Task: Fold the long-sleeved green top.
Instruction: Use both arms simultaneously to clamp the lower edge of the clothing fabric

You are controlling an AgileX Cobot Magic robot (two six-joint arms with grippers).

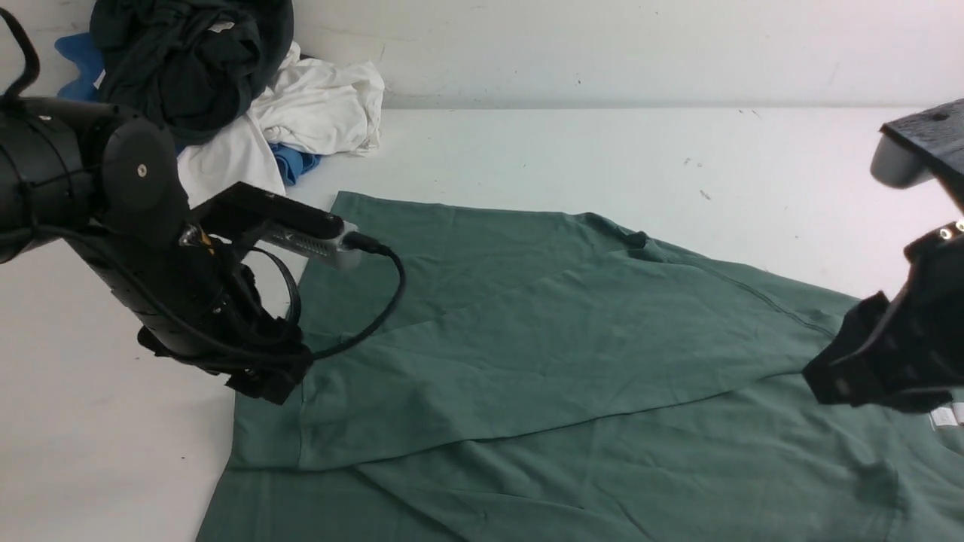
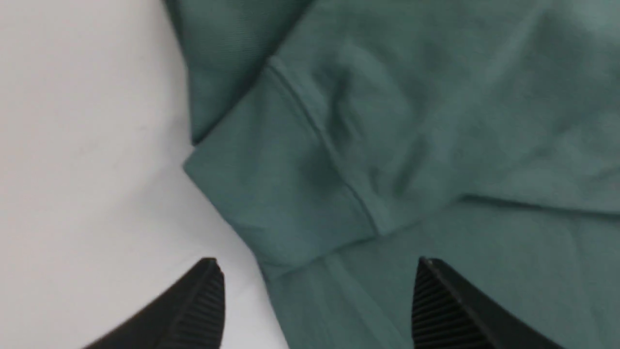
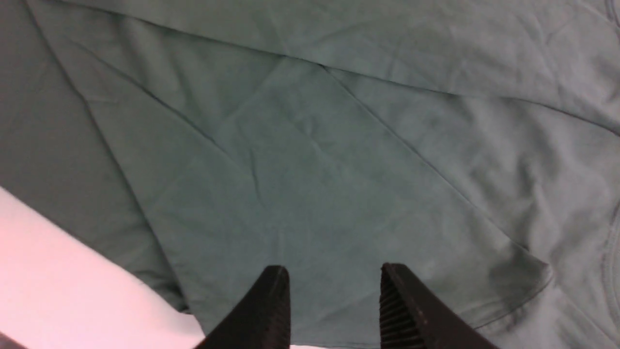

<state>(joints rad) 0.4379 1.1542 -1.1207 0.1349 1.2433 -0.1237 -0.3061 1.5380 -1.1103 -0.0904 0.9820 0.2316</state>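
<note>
One sleeve [image 1: 527, 361] seemingly lies folded across the green long-sleeved top [image 1: 678, 482].

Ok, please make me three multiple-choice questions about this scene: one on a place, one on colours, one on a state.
1. Where on the table does the pile of clothes lie?
A. far left corner
B. near right edge
C. in the middle

2. Which colours are in that pile?
A. red, yellow
B. black, white, blue
C. only grey

3. How is the left gripper by the cuff of the green top?
A. shut on the cuff
B. out of view
C. open, holding nothing

Answers:
1 A: the front view shows the pile far back on the left.
2 B: those three fabrics show there.
3 C: the left wrist view shows its jaws apart with nothing between them.
</note>
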